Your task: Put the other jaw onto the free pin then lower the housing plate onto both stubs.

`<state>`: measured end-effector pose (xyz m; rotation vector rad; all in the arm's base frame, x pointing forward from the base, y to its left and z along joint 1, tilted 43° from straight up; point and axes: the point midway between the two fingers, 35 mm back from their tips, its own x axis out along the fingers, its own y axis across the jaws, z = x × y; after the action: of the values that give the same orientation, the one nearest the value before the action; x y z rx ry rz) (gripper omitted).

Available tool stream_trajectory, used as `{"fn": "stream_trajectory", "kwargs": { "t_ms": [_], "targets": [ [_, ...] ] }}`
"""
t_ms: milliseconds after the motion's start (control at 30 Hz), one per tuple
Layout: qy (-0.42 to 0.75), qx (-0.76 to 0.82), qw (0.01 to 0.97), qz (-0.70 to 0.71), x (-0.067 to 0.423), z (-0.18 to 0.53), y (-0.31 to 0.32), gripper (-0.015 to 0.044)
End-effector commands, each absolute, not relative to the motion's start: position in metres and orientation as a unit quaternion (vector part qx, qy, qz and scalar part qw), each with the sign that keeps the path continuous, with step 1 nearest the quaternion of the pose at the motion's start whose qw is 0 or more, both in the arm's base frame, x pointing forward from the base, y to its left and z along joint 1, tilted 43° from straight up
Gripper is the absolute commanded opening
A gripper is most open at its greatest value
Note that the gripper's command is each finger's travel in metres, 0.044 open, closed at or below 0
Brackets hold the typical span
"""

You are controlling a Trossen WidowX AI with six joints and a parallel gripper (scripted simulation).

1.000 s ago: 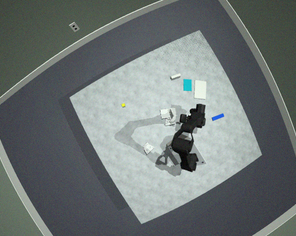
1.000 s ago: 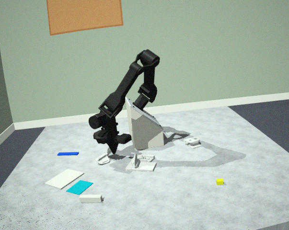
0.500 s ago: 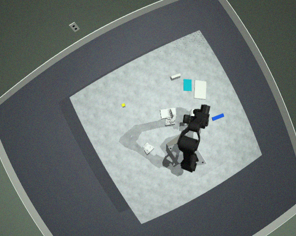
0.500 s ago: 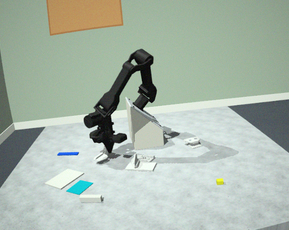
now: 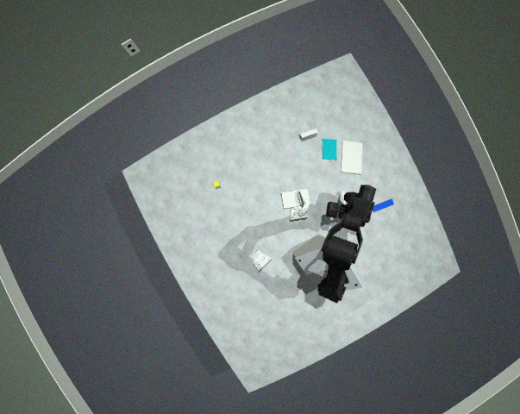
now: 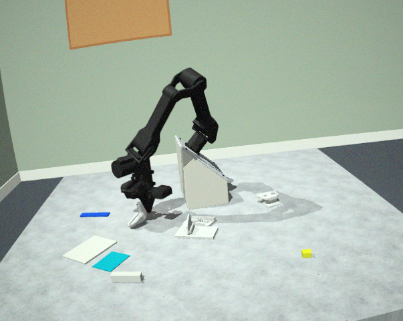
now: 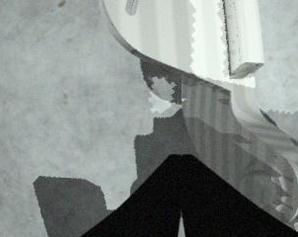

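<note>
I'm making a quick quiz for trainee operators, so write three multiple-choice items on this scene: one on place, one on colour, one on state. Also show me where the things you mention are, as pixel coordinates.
1. Which thing lies between the white slab (image 5: 352, 157) (image 6: 90, 249) and the small white bar (image 5: 308, 134) (image 6: 125, 277)?
A) blue strip
B) yellow cube
C) teal rectangle

2. What colour is the small cube?
A) yellow
B) red
C) green

3. How do the fingers of the claw (image 5: 333, 209) (image 6: 148, 210) (image 7: 182, 156) stand?
A) wide open
B) closed together
C) half open

Key:
1: C, the teal rectangle (image 5: 329, 149) (image 6: 111, 261) sits between them from above.
2: A, the cube (image 5: 216, 184) (image 6: 306, 253) shows yellow in both outside views.
3: B, the wrist view shows the black fingertips meeting.
</note>
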<state>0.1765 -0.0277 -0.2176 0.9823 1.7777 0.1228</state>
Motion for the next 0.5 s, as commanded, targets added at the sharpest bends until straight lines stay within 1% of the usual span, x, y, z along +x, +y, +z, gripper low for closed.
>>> {"fn": "stream_trajectory", "kwargs": {
  "t_ms": [0,133,267,400,467],
  "targets": [
    [0.744,0.408,0.527,0.052,0.176,-0.219,-0.031,0.0000],
    [0.743,0.408,0.527,0.051,0.176,-0.213,-0.040,0.0000],
    [0.744,0.409,0.527,0.051,0.182,-0.176,-0.068,0.0000],
    [0.744,0.409,0.527,0.051,0.182,-0.174,-0.070,0.0000],
    [0.741,0.411,0.529,0.049,0.183,-0.181,-0.065,0.0053]
  ]
}}
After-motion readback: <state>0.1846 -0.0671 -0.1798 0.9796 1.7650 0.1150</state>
